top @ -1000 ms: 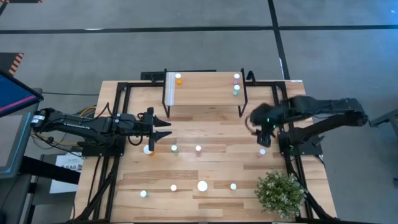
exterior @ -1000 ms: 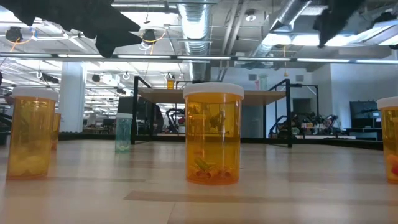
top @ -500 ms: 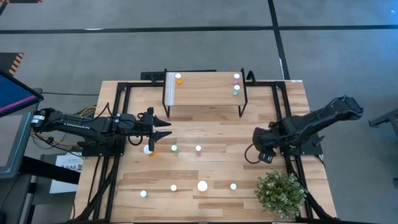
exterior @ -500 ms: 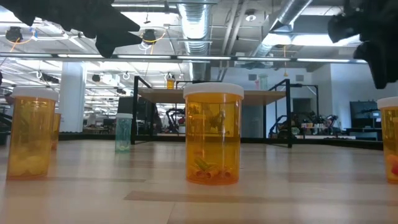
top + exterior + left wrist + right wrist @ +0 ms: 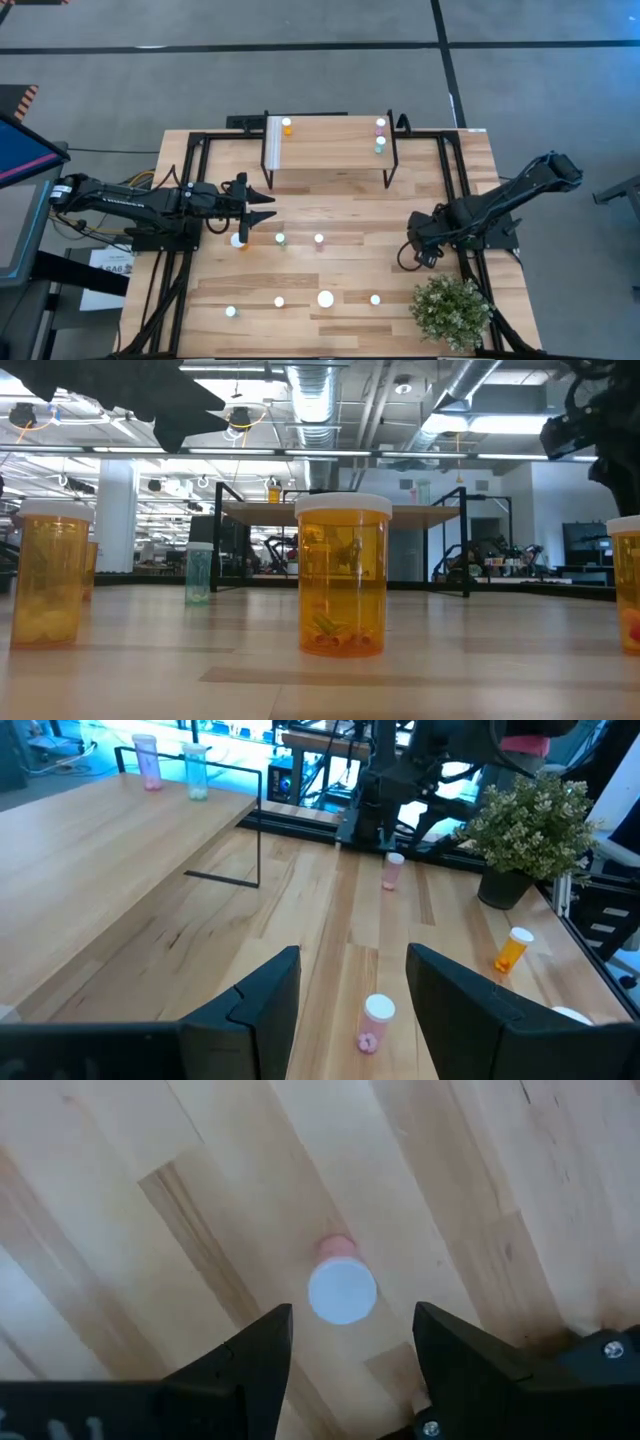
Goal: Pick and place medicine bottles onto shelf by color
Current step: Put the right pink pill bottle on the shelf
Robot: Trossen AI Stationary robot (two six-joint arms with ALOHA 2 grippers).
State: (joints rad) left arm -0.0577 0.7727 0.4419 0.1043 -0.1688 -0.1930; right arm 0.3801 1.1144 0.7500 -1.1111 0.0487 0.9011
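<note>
My right gripper (image 5: 421, 247) (image 5: 350, 1325) points down, open, right above a pink bottle with a white cap (image 5: 342, 1288) that stands on the table near the plant. Its fingers are still above the bottle without touching it. My left gripper (image 5: 264, 206) (image 5: 352, 960) is open and empty, level above the table's left half. A pink bottle (image 5: 376, 1018) stands just ahead of it. The shelf (image 5: 330, 150) at the far middle bears an orange bottle (image 5: 287, 126) at its left end. A pink bottle (image 5: 381, 125) and a green one (image 5: 380, 146) stand at its right end.
More bottles stand in a row at mid-table (image 5: 280, 239) (image 5: 319, 239) and near the front edge (image 5: 231, 311) (image 5: 279, 301) (image 5: 375, 299), with a larger one (image 5: 326, 298) (image 5: 343, 575) among them. A bushy plant (image 5: 452, 310) stands at the near right corner, close to my right gripper.
My right gripper has gone from beside the shelf's right end toward the table's near edge and down. It now hangs over the pink bottle by the plant. My left arm has kept still.
</note>
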